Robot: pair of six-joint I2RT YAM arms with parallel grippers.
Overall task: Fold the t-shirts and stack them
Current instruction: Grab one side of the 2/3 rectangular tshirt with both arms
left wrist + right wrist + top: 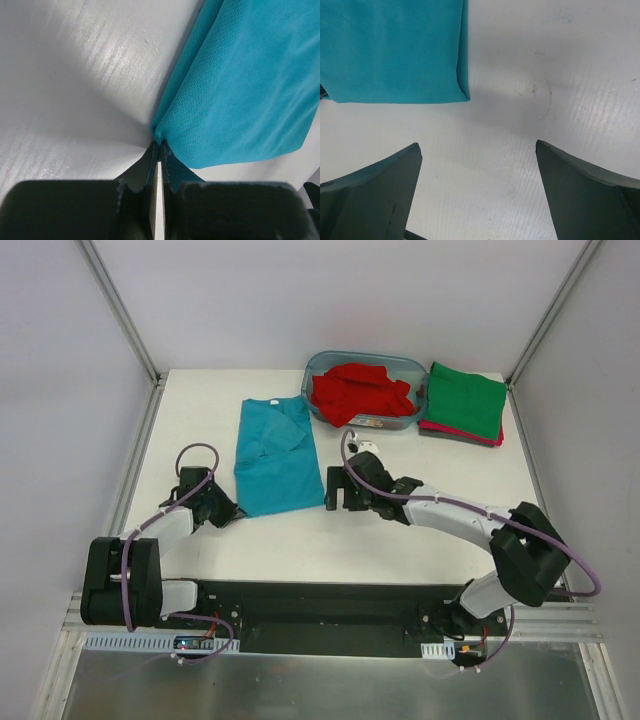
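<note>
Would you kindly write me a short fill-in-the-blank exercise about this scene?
The ___ tool pinches a corner of the soft teal-blue cloth t-shirt.
The right tool is ___, holding nothing.
The clear blue-tinted plastic tub holds a crumpled ___ cloth t-shirt.
The folded green cloth t-shirt lies on a ___ one.
Missing words: left, open, red, magenta.

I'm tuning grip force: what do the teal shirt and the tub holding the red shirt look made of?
Teal t-shirt: thin matte knit mesh, likely synthetic; tiny pinholes show close up. Tub: probably hard plastic, clear blue-tinted; its wall looks see-through.
</note>
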